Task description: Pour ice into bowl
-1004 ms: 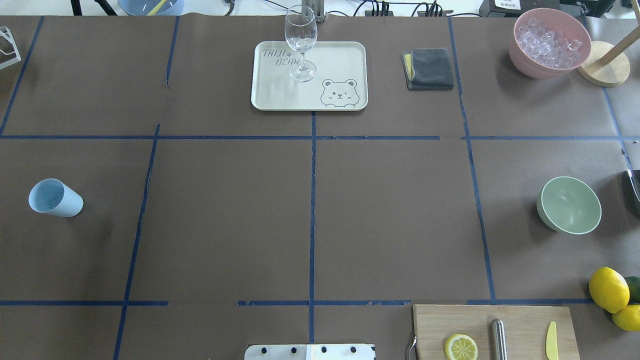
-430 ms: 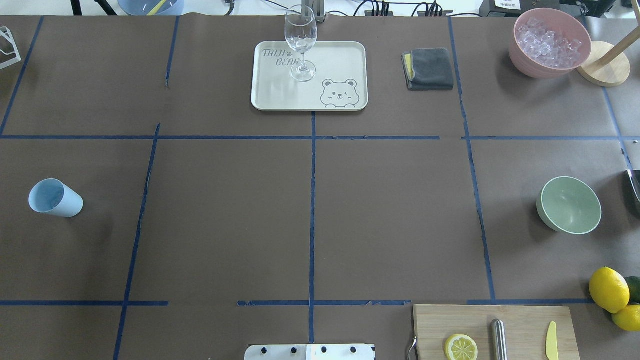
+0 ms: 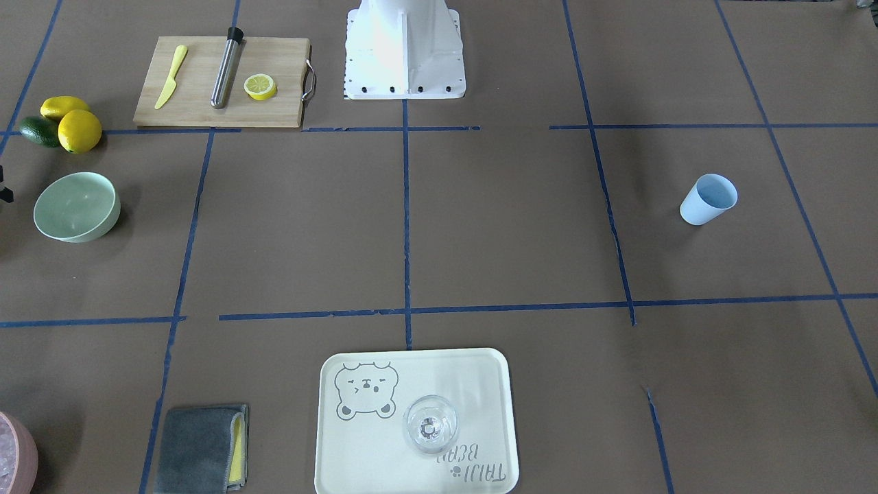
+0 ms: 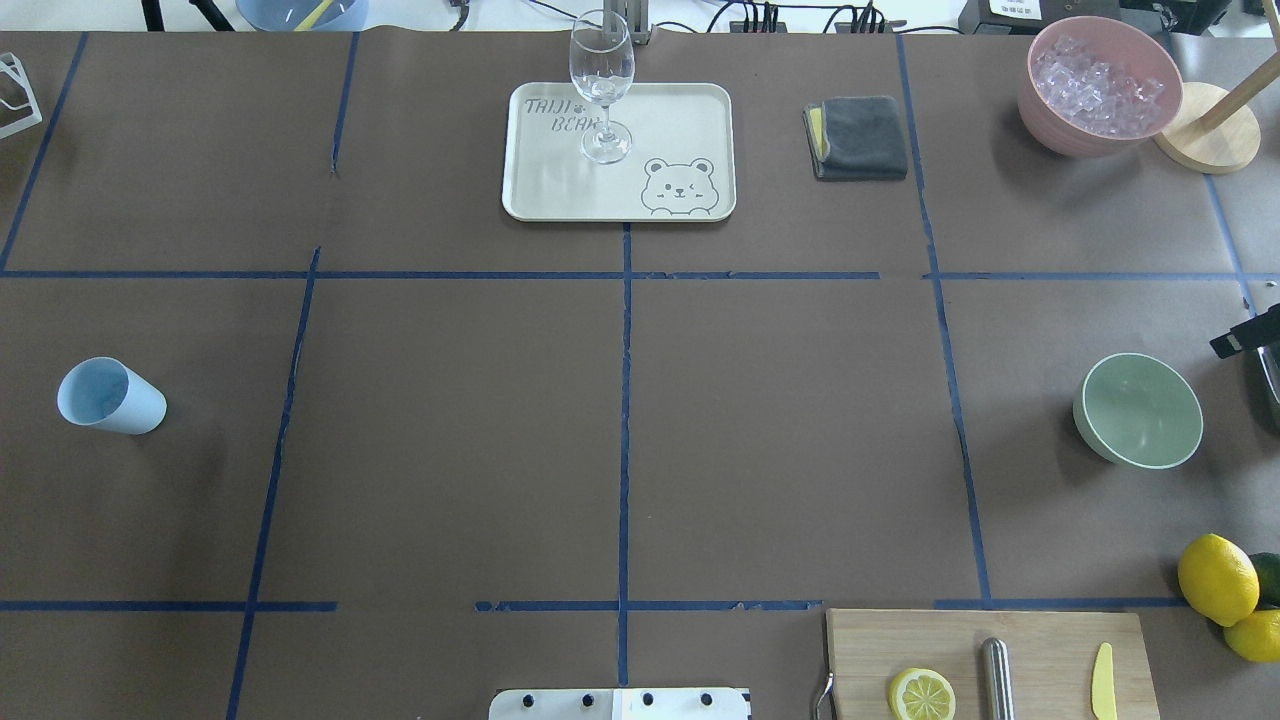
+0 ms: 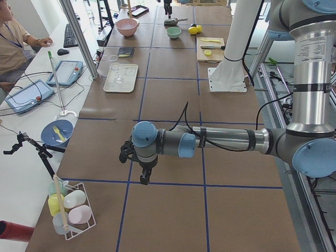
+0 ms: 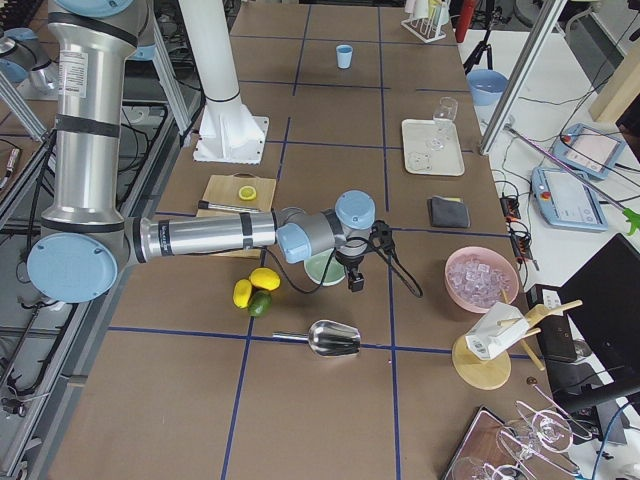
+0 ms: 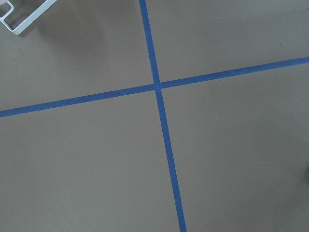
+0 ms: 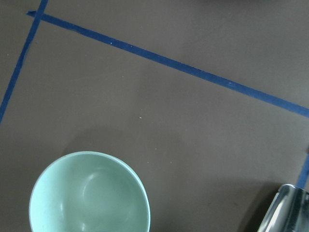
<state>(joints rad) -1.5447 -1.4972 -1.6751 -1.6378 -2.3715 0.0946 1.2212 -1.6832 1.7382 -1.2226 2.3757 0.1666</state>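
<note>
Now poking a black corner of the right arm (image 4: 1243, 340) into the right edge of the overhead frame, just above the bowl (image 4: 1140, 412), a spot showing only table paper a moment ago. Starting nearest, along the bottom of that frame: passing the white robot base (image 4: 620, 703), then the wooden cutting board (image 4: 1050, 645) bearing a lemon half (image 4: 921, 694), a steel rod (image 4: 996, 680) and a yellow knife (image 4: 1102, 682), with whole lemons (image 4: 1217, 578) lying at the lower right edge. Coming next, at mid-right, to the bowl, standing upright and holding nothing, also filling the lower left of the right wrist frame, with a shiny metal scoop (image 8: 286, 210) cutting into that frame's lower right corner, apart from it. Hanging the right gripper (image 6: 355, 282) fingers-down just beside the bowl at the centre of the right-side frame, touching neither bowl nor scoop; not being able to tell whether spread or pressed together. Hanging the left gripper (image 5: 143, 178) likewise over bare paper at the centre of the left-side frame, near a white wire rack (image 5: 73, 210) in the lower left; again not being able to tell spread from pressed together. Meeting at mid-left of the overhead frame the light blue cup (image 4: 110, 397), well apart from everything else. Ending farthest, along the top: finding the cream tray (image 4: 560, 180) carrying a wine glass (image 4: 601, 90), a folded grey cloth (image 4: 860, 137) to its right, and in the upper right corner the pink bowl (image 4: 1060, 140) holding the ice (image 4: 1095, 85), heaped clear cubes, well apart from the bowl below.
</note>
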